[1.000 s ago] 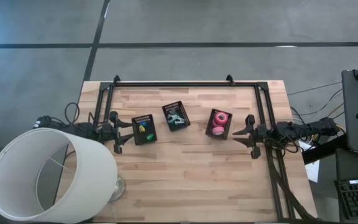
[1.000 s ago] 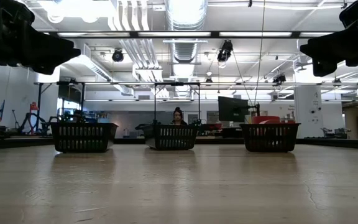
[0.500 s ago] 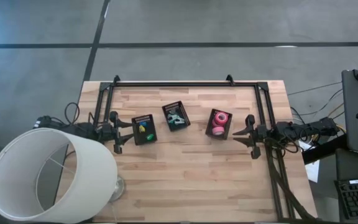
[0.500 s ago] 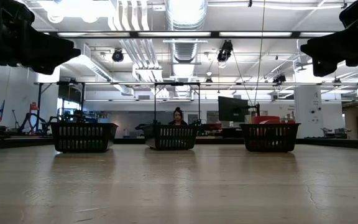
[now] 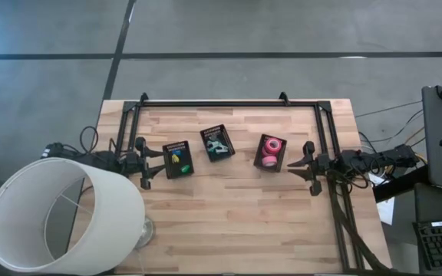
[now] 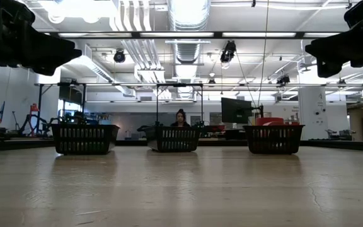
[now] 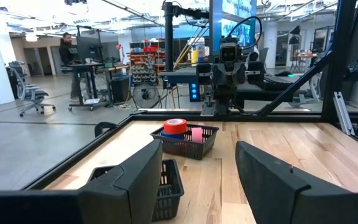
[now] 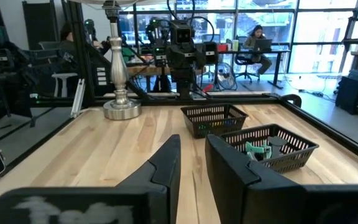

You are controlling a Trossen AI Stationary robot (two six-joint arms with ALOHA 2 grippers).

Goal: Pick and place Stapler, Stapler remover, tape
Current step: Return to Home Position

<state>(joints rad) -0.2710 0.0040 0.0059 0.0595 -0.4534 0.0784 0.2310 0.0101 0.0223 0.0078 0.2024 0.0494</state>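
We find no change from the earlier pictures to now: the left gripper (image 7: 199,149) and the right gripper (image 8: 192,140) hang just where they were, and nothing on the wooden table (image 5: 229,222) has shifted.

bright overhead light — ceiling fixtures (image 6: 188,9) flare white at 12 o'clock in the low view, leaving the left arm (image 6: 17,38) and right arm (image 6: 351,41) black silhouettes. shadows on the table (image 5: 229,222) are faint; windows (image 8: 328,28) glare — the tape (image 7: 175,126) sits well lit.

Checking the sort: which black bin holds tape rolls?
The right bin, beside the right gripper: pink rolls inside, unlike the left bin and middle bin.
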